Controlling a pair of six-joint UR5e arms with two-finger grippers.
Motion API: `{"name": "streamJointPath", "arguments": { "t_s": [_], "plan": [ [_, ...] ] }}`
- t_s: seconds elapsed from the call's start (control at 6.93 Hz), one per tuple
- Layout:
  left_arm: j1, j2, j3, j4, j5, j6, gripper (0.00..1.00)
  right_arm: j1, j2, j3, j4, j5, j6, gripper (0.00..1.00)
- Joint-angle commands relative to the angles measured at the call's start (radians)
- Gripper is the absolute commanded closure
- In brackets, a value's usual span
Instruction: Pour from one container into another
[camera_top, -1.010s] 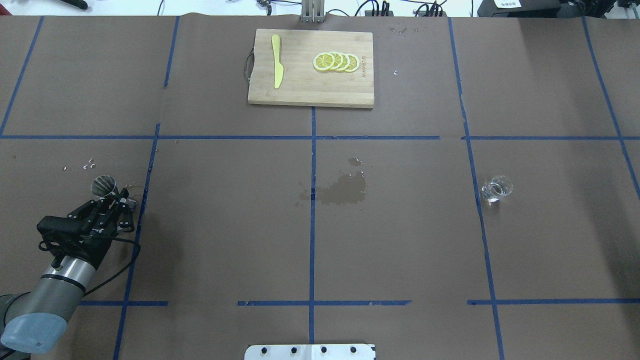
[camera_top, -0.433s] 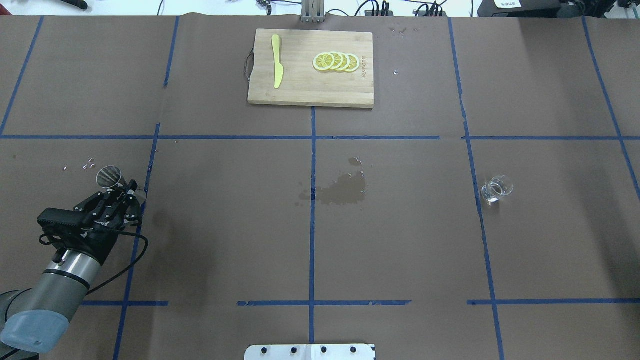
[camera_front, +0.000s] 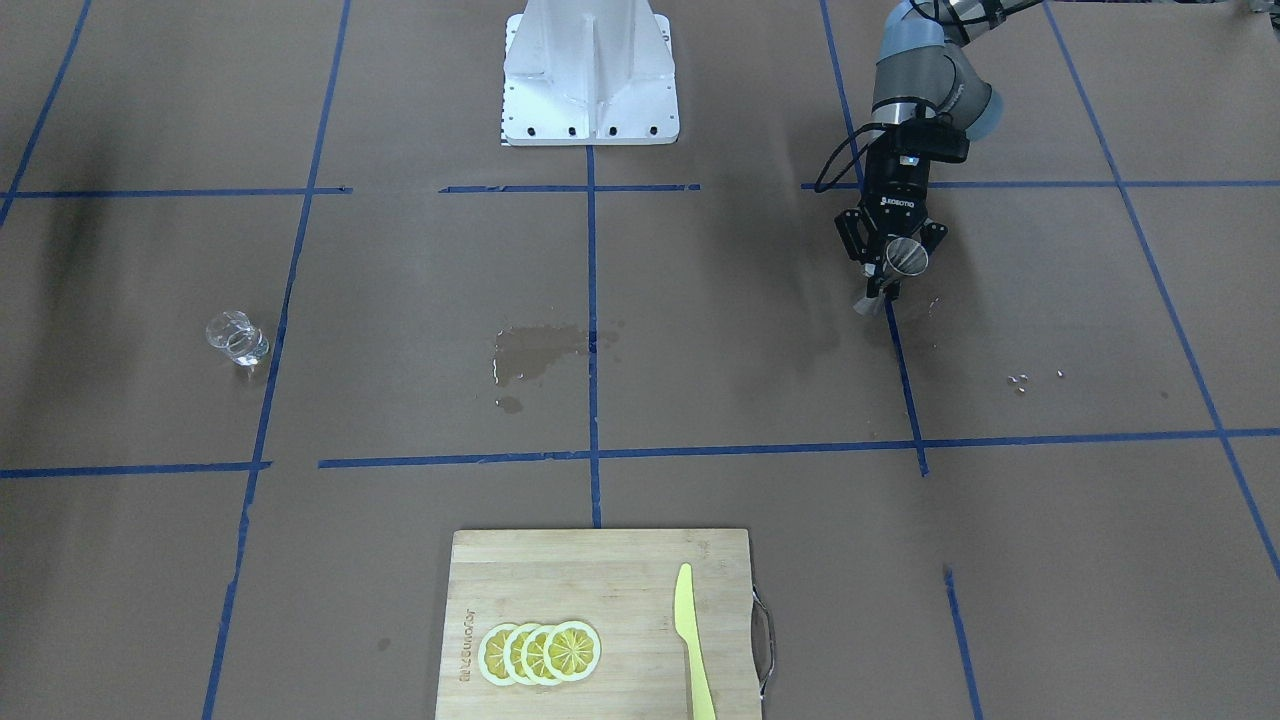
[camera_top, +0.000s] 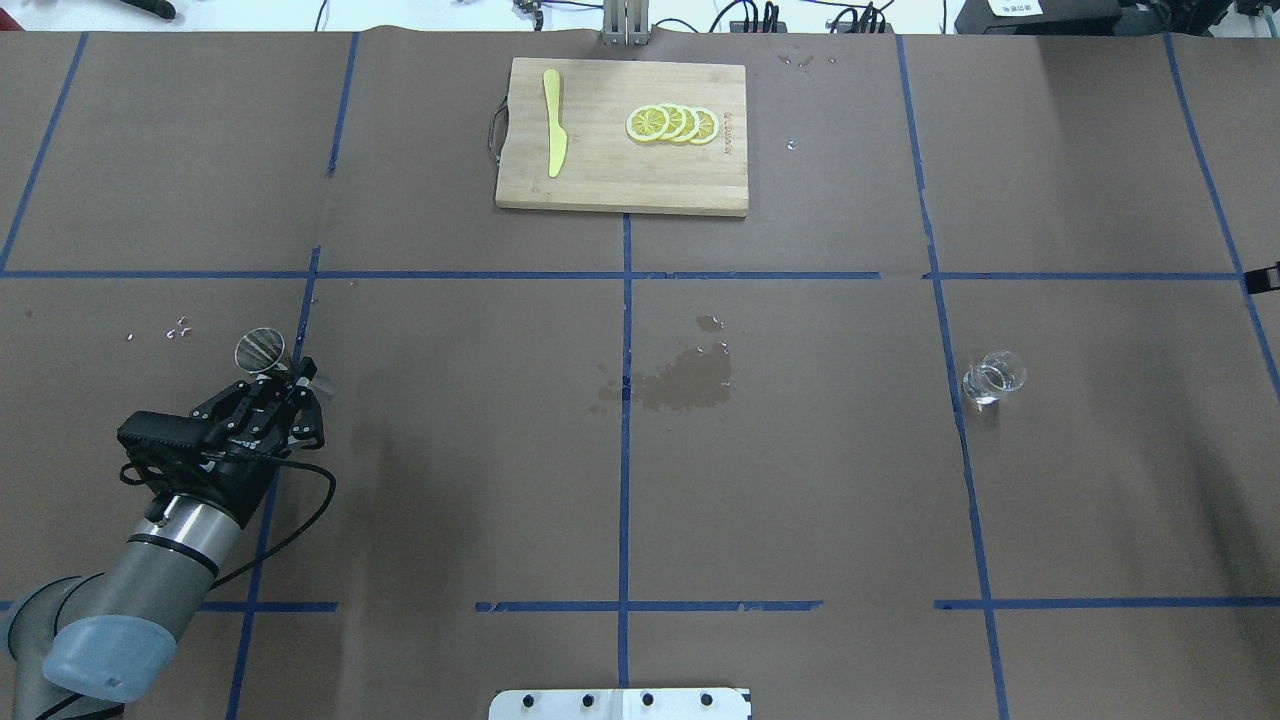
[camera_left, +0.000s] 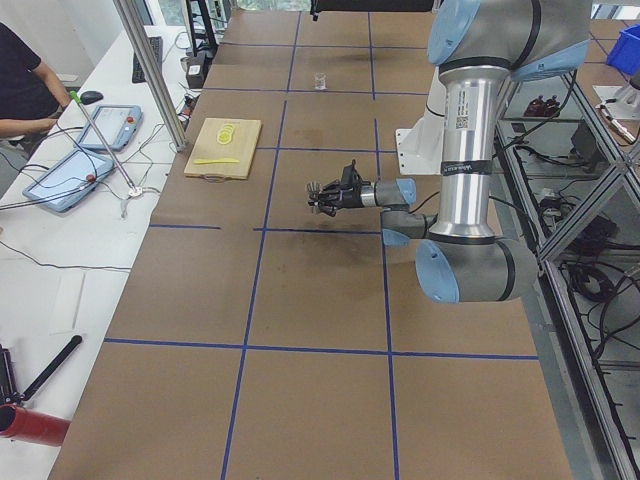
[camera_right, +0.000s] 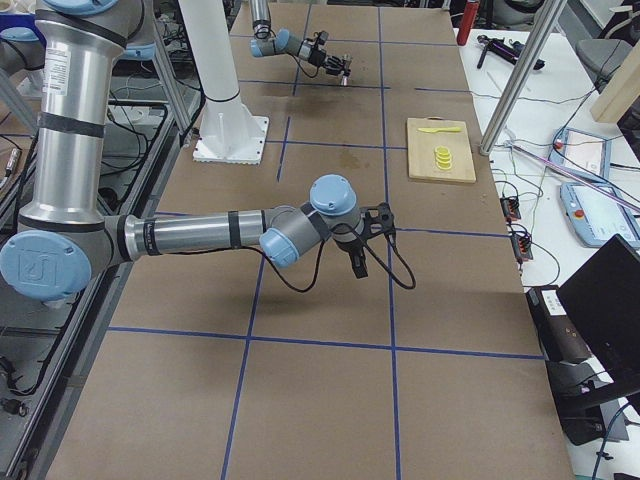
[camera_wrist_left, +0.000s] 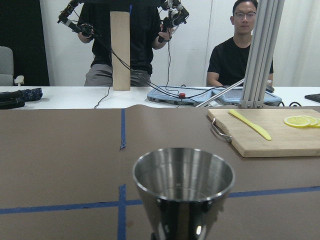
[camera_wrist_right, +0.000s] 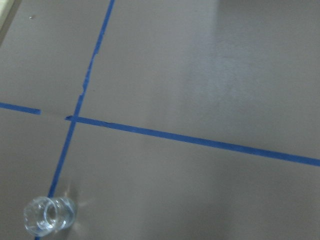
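The brown-papered surface (camera_top: 450, 450), squared off with blue tape, takes up nearly the whole room from where I stand. The left arm (camera_top: 150, 570) reaches low over its own side, and the right arm (camera_right: 200, 235) stretches out above the other end. At the far edge, in the middle, lies a wooden cutting board (camera_top: 610, 170). Nearer the centre, a dark wet patch (camera_top: 685, 385) spreads beside the middle tape line. On the board rest a yellow knife (camera_top: 553, 125) and a fanned row of lemon slices (camera_top: 672, 123). The left pincer (camera_top: 288, 372) is closed around the waist of the steel jigger (camera_top: 260, 349), holding it upright with its open cone facing up, seemingly just off the surface. The right pincer (camera_right: 358, 265) stands wide open. The small glass cup (camera_top: 993, 377) sits on the surface well apart, on the right side, just beside a blue tape line. A few droplets (camera_top: 170, 330) glint near the jigger.
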Motion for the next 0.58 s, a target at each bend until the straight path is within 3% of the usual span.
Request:
{"name": "streamJointPath", "arguments": {
  "t_s": [0.0,0.14,0.43],
  "plan": [
    [-0.001,-0.024,0.000,0.000,-0.017,0.015,1.00,-0.237,-0.030,0.010,0.293,-0.215,0.325,0.00],
    [-0.003,-0.056,0.000,0.001,-0.019,0.017,1.00,-0.360,-0.071,0.040,0.390,-0.376,0.454,0.00],
    [-0.001,-0.062,0.000,0.001,-0.019,0.017,1.00,-0.666,-0.147,0.109,0.409,-0.828,0.527,0.03]
  ]
}}
